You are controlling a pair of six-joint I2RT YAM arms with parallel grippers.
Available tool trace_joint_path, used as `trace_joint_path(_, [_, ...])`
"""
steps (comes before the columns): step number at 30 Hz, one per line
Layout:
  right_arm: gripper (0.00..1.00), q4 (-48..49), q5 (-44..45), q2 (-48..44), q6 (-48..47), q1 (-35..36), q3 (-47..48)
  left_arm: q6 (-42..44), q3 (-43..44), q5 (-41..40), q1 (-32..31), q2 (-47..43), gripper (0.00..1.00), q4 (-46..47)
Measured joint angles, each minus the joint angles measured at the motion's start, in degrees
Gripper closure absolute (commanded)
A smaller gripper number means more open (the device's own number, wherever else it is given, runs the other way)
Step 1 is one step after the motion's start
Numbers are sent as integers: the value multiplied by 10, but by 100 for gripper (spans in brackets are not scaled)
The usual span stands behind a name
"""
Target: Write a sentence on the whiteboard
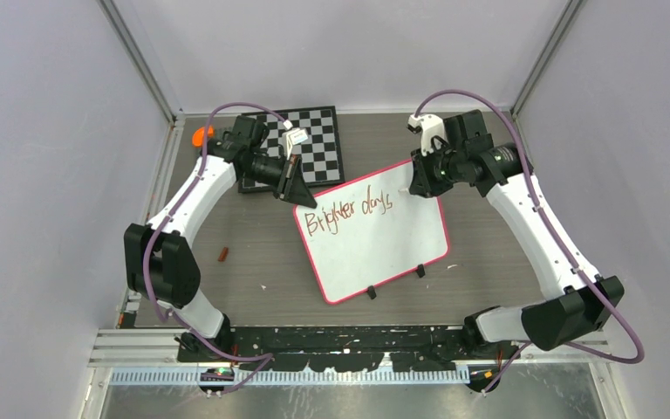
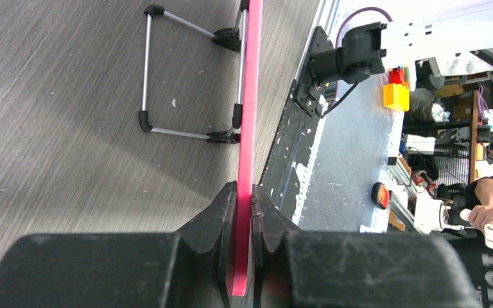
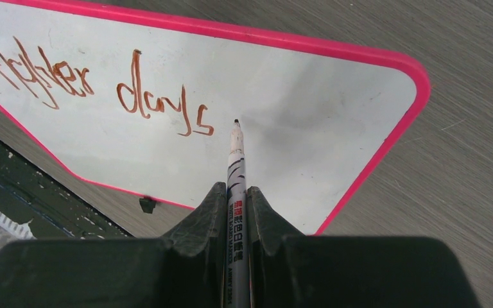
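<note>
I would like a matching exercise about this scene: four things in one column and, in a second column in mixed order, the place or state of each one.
Column one:
1. left gripper
2. right gripper
3. checkered board
4. orange object

Column two:
a. shut on the marker
b. by the far left corner of the table
c. shut on the rim of the whiteboard
d. lying flat beyond the whiteboard

Pairs: 1-c, 2-a, 3-d, 4-b

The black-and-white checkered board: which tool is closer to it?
Left. The left tool sits beside the checkered board, clamping the pink-rimmed whiteboard's corner; the right tool is across the whiteboard, holding a white marker.
</note>
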Motion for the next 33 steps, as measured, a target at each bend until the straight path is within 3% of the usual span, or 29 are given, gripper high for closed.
trace_joint_path(22, [100, 11, -4, 23, 2, 1, 6, 5, 0, 0, 0, 0, 100, -3])
trace_joint_path(33, [100, 11, -14, 19, 0, 1, -39, 11, 0, -6, 0, 0, 100, -11])
